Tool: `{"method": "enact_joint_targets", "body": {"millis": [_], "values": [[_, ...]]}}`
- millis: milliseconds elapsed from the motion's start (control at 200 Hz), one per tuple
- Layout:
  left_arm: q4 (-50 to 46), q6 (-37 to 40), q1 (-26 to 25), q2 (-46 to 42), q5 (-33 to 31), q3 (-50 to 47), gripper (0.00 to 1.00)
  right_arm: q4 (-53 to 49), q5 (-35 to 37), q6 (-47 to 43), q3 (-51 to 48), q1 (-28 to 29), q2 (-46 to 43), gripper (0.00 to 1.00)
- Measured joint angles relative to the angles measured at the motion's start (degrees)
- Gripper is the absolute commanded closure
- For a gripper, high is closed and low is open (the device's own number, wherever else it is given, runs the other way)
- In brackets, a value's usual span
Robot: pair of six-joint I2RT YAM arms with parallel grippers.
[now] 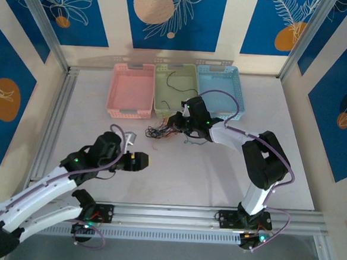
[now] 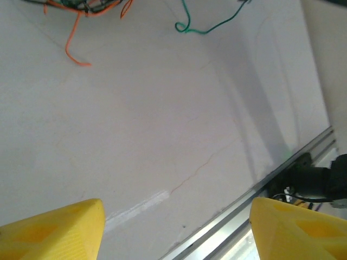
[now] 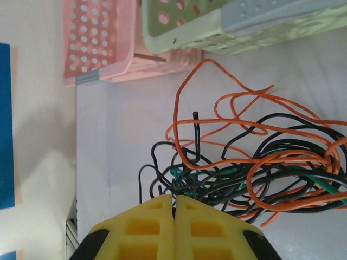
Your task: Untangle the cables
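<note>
Three baskets [image 1: 131, 90], one tangle of cables [image 1: 160, 131], two arms [image 1: 56, 184].

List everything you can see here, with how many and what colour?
pink basket: one, pink, far side of table, leftmost
green basket: one, pale green, middle
blue basket: one, light blue, rightmost
single cable: one, black, inside green basket
cables: tangled heap, too many to count, black, orange, green, before the baskets
table: one, white
left gripper: yellow fingers, open, over bare table
right gripper: yellow fingers, shut, at the tangle
</note>
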Motion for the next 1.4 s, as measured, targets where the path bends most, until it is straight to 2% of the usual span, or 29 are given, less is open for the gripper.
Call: {"method": "enact_joint_targets", "body": {"millis": [45,75,100,160,200,375,590,765,1000,1400], "values": [[0.37,0.39,-0.26,1.70,-0.76,0.02,0.29,0.15,-0.70,-0.92,0.00,0.00,0.00,1.00],[0.52,0.61,-0.35,2.62,-1.22,0.09,0.29,0.24,-1.33,-1.57,-0.02,0.00,0.00,0.96],[0.61,0.90,-0.35,3.37,-1.55,0.20,0.29,0.35,-1.77,-2.05,-0.02,0.00,0.00,0.89],[0.68,1.49,-0.39,4.85,-2.47,0.68,0.29,0.26,-2.91,-3.48,-0.07,-0.04,0.00,0.65],[0.68,2.03,-0.42,5.68,-2.91,1.25,0.29,-0.07,-3.23,-4.59,-0.07,-0.20,0.00,0.57],[0.72,3.65,-0.46,8.26,-4.33,4.15,0.28,-4.59,-1.95,-9.18,-0.15,-1.22,-1.07,0.51],[0.37,4.74,-0.46,8.22,-5.05,4.76,0.28,-7.08,0.13,-10.82,-4.24,-5.84,-8.07,0.51],[-0.92,5.53,-0.46,6.40,-5.16,5.14,0.28,-12.90,-1.20,-11.52,-3.56,-10.91,-5.57,0.54],[-3.02,6.43,-0.46,5.29,-5.70,5.84,0.28,-17.94,-3.85,-12.46,-1.66,-10.86,0.74,0.54],[-3.96,6.67,-0.46,3.91,-6.36,5.81,0.27,-17.16,-11.93,-15.45,-1.84,-10.99,3.56,0.58]]}}
